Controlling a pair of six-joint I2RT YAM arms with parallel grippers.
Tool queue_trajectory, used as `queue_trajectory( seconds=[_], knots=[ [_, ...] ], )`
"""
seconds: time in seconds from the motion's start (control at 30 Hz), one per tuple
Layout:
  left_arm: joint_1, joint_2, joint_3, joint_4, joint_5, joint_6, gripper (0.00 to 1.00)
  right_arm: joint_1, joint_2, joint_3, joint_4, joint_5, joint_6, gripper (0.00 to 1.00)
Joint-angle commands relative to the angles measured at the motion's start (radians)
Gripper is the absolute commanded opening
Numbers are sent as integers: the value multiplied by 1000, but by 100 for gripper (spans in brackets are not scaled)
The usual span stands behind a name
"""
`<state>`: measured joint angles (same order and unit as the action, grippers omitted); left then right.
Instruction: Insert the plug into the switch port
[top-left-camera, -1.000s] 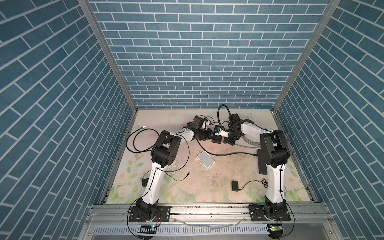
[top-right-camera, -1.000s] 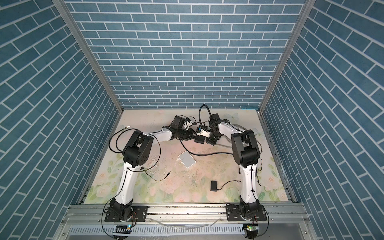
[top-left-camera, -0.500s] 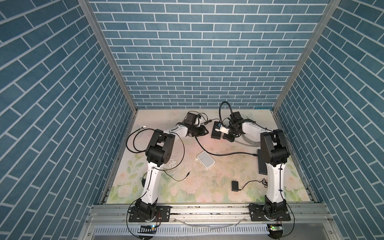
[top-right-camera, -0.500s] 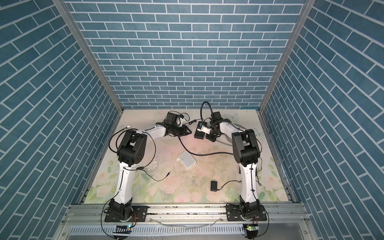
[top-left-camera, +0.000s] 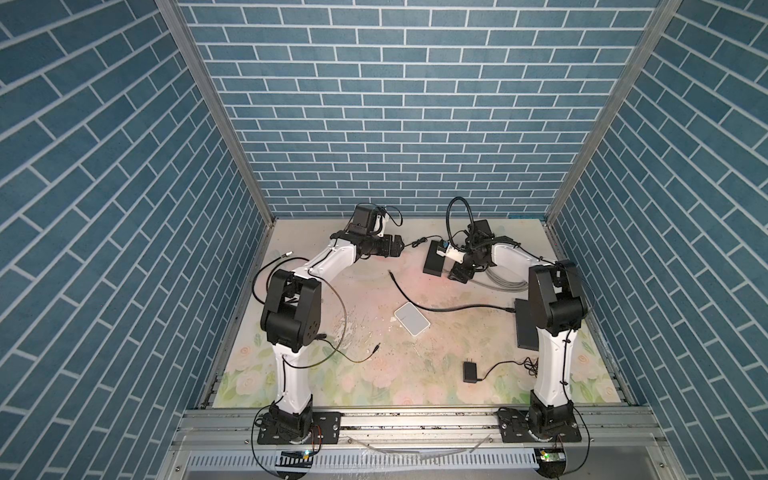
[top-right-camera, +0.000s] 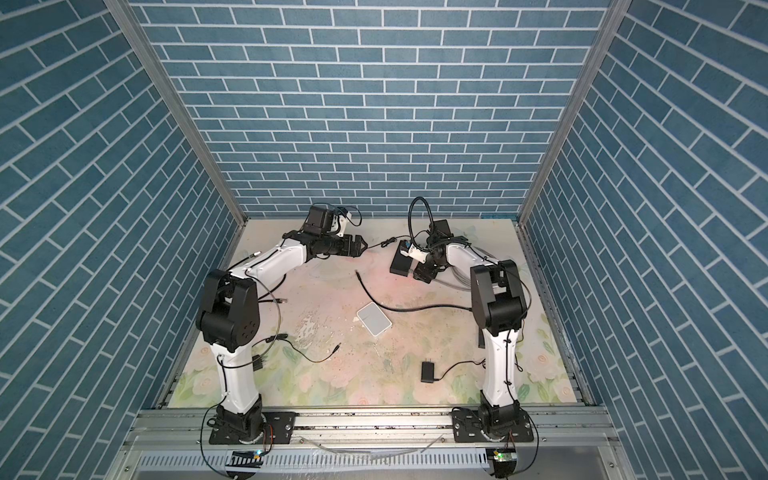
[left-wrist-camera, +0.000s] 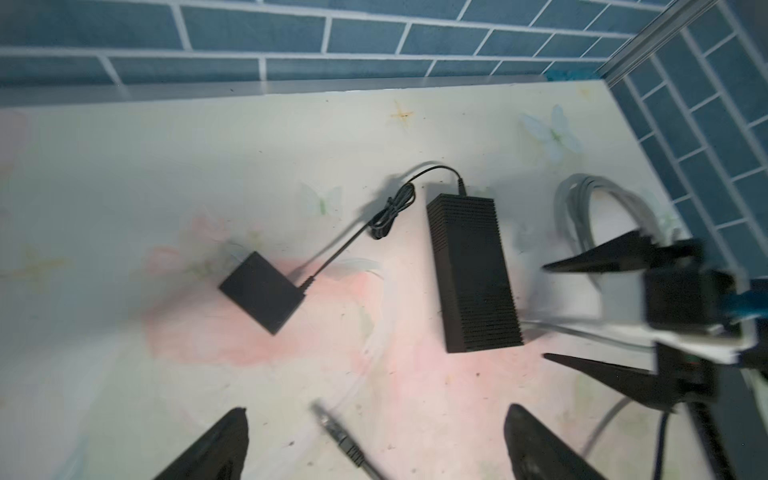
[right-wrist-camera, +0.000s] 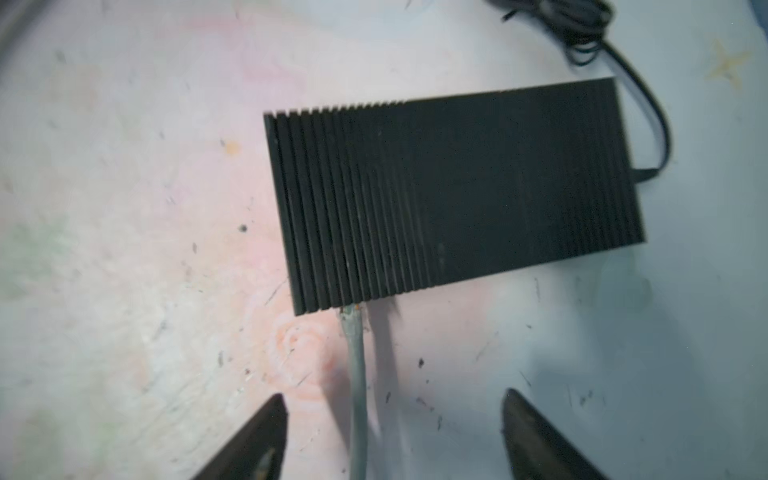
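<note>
The switch (right-wrist-camera: 453, 195) is a black ribbed box lying at the back of the table (top-left-camera: 434, 258). A grey cable (right-wrist-camera: 357, 374) runs up to its near edge, where its plug (right-wrist-camera: 351, 313) sits in the port. My right gripper (right-wrist-camera: 394, 397) is open, with the grey cable passing between its fingers untouched; in a top view it (top-left-camera: 455, 275) hovers just right of the switch. My left gripper (left-wrist-camera: 374, 417) is also open and holds nothing. It (top-left-camera: 400, 246) stands left of the switch, well apart from it.
A small black adapter (left-wrist-camera: 262, 293) with a bundled cord lies left of the switch. A loose black cable end (left-wrist-camera: 336, 432) lies below the left jaws. A white box (top-left-camera: 411, 318), a black wall plug (top-left-camera: 470, 371) and grey cable coils (top-left-camera: 503, 282) lie around.
Both grippers have opened. The left arm has drawn back to the left, away from the switch. The right gripper has let go of the grey cable and stays beside the switch.
</note>
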<state>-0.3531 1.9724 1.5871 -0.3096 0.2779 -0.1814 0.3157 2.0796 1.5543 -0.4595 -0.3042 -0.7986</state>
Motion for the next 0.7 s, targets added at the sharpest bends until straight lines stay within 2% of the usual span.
queue_trajectory(
  seconds=[0.0, 0.1, 0.23, 0.33, 0.4, 0.43, 0.5, 0.6, 0.67],
  knots=[
    [2, -57, -29, -92, -183, 110, 100, -3, -136, -57, 37, 39, 36, 99],
    [0, -112, -46, -112, -309, 170, 100, -3, -229, -117, 116, 134, 112, 99],
    [-3, -171, -56, -126, -495, 245, 100, -3, -384, -218, 311, 315, 325, 99],
    [2, -215, -148, 45, -661, 230, 100, -6, -456, -289, 439, 361, 494, 99],
    [20, -229, -176, 65, -644, 219, 100, -6, -464, -293, 402, 294, 541, 99],
    [31, -231, -171, 27, -633, 181, 100, -6, -459, -279, 349, 241, 544, 93],
    [50, -237, -161, -56, -521, 157, 100, -3, -441, -254, 267, 155, 566, 87],
    [70, -255, -200, -107, -463, 43, 95, 31, -461, -341, 324, 163, 621, 84],
    [73, -264, -231, -151, -489, -31, 91, 67, -488, -409, 369, 166, 658, 83]
  ],
)
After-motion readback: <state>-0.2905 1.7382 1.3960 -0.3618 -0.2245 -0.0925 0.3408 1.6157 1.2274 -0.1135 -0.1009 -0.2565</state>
